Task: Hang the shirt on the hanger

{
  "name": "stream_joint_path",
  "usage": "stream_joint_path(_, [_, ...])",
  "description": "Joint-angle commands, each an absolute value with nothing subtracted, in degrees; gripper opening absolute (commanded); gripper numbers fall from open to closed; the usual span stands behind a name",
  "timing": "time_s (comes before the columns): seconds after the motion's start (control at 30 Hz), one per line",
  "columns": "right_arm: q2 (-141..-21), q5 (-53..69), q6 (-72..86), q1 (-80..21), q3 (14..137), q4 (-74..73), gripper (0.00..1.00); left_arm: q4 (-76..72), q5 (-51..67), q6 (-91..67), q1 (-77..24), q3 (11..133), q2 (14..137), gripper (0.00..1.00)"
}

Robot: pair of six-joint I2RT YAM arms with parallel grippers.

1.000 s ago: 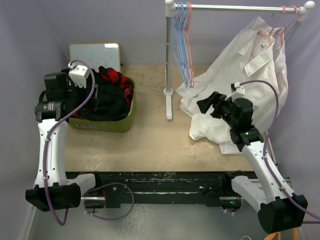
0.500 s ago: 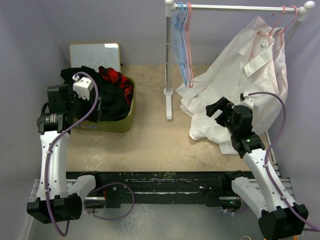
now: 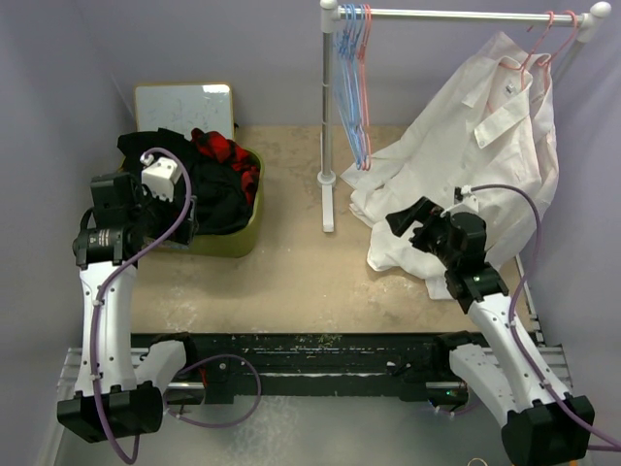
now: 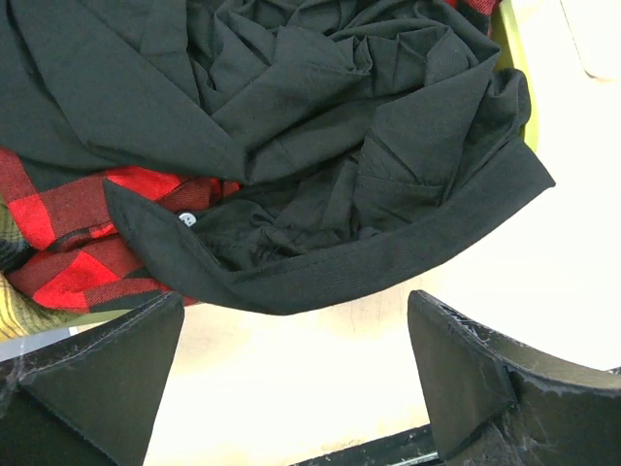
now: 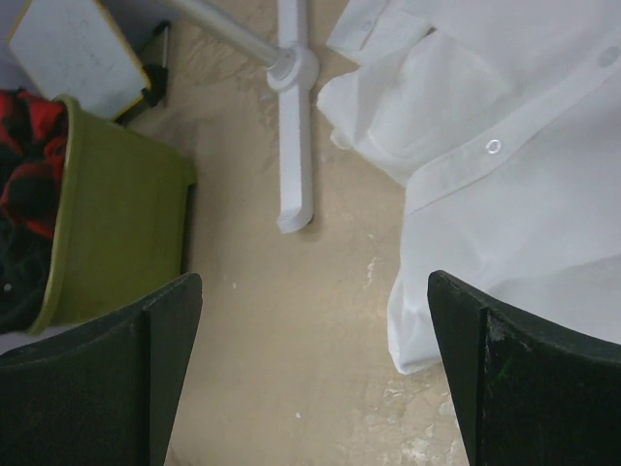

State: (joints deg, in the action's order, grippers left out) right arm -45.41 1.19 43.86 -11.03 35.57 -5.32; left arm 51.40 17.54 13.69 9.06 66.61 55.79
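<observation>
- Since half a second ago the right gripper (image 3: 411, 225) has slid a little closer to the rack post (image 3: 327, 107). The left gripper (image 4: 296, 388) has drawn slightly back toward the near edge of the table (image 3: 291, 277). The garments lie as they did.
- Right gripper: released, its fingers spread wide with nothing between them. It hovers to the right of the post's foot, over the low edge of the shirt (image 3: 485, 146). Its wrist view shows bare tabletop and the shirt's buttoned edge below, with no contact.
- Left gripper: also released, jaws wide apart and empty. It is well to the left of the post, above the near rim of the olive-green basket (image 3: 247, 231).
- The shirt hangs at the far right end of the rail that runs out from the top of the post. The hanger (image 3: 531, 56) shows at its collar, hook over the rail. The sleeves and tail slope down toward the post and lie bunched on the table just right of its foot.
- In the basket, a black garment (image 4: 340, 126) spills over the rim, with a red-and-black plaid garment (image 4: 68, 243) beneath it.
- Blue hangers (image 3: 351, 87) hang on the rail right beside the post.
- A white board (image 3: 184, 105) stands behind the basket, left of the post.
</observation>
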Motion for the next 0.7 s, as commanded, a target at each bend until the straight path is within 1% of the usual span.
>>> stream_joint_path(0.0, [-41.80,15.09,38.03,-11.16,31.17,7.71,0.99,48.98,21.05,14.99,10.18,66.27,54.31,1.00])
stream_joint_path(0.17, [-40.18,17.18,41.08,-11.16,27.34,13.69,1.00,49.24,22.71,15.48,10.68,66.16,53.83,1.00])
stream_joint_path(0.37, [-41.79,20.78,40.75,-11.12,27.28,18.02,1.00,52.12,30.24,17.61,10.72,67.55,55.34,1.00])
stream_joint_path(0.5, [-41.94,20.35,40.61,-11.16,27.70,15.45,1.00,52.94,32.84,17.75,10.65,67.73,55.16,1.00])
stream_joint_path(0.67, [-41.66,20.96,40.06,-11.16,28.05,13.96,1.00,51.97,32.87,15.08,11.34,68.35,54.38,1.00])
